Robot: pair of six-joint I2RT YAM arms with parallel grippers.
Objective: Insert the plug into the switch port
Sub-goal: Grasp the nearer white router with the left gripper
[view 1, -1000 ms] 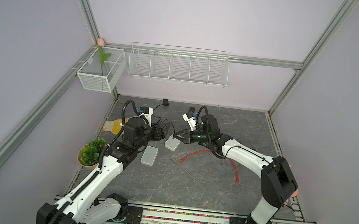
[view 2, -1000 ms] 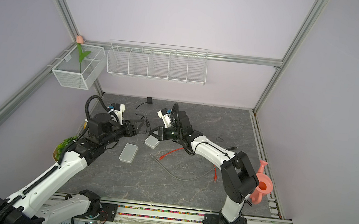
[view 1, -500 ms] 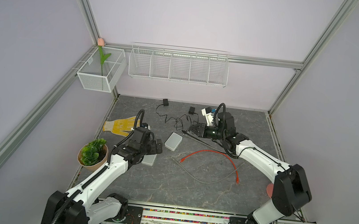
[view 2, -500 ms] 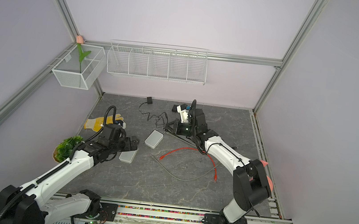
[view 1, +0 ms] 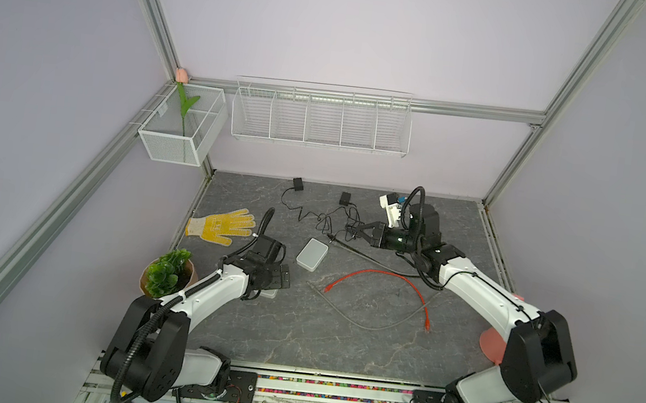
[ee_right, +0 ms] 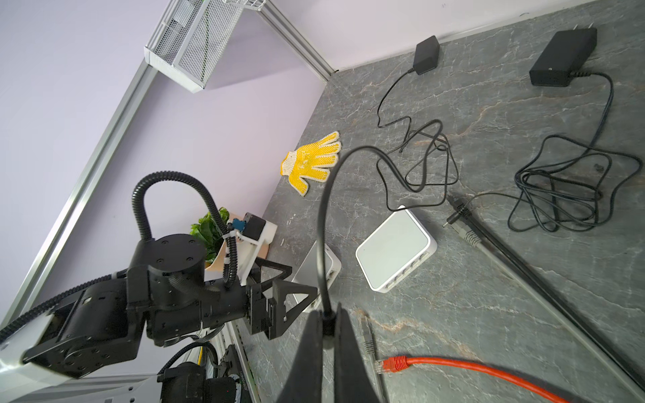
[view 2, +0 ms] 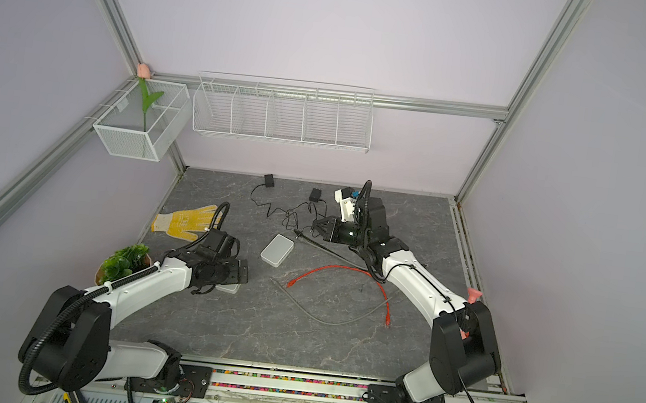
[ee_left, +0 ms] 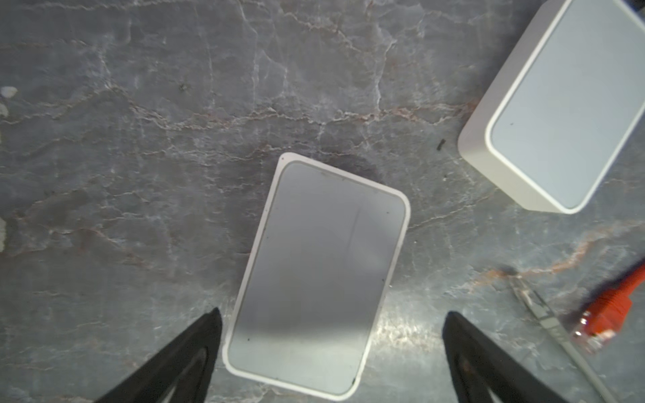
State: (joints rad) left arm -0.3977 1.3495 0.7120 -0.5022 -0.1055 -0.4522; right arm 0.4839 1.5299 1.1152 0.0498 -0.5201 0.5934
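Grey, veined stone makes the tabletop (view 1: 336, 350). Nearest on it, the left gripper (ee_left: 331, 312) hangs over the near switch (ee_left: 314, 279), its jaws spread wide to either side of the white case and holding nothing. In both top views the gripper hides most of that switch. A potted plant (view 1: 166, 275) stands to its left by the wall. To its right lie a red cable (ee_left: 607, 308) and a grey cable (ee_left: 548, 319), each with one end near the left gripper.

Farther back the far switch (view 1: 311, 254) lies flat, apart from the near one, its ports (ee_right: 406, 275) in a row along one side wall. Just off its far right corner a small black plug (ee_right: 450, 219) rests on the tabletop, in no port. A grey connector (ee_right: 471, 238) lies beside it.

The right gripper (ee_right: 328, 314) hangs just beyond, jaws pinched tight on a thin black cord (ee_right: 319, 237) that arches away from them. Whether that cord ends in the plug I cannot tell among the tangle.

A yellow glove (view 1: 221, 228) lies at the left edge. Two black adapters (ee_right: 562, 57) sit near the back wall, below a white wire basket (view 1: 320, 127).
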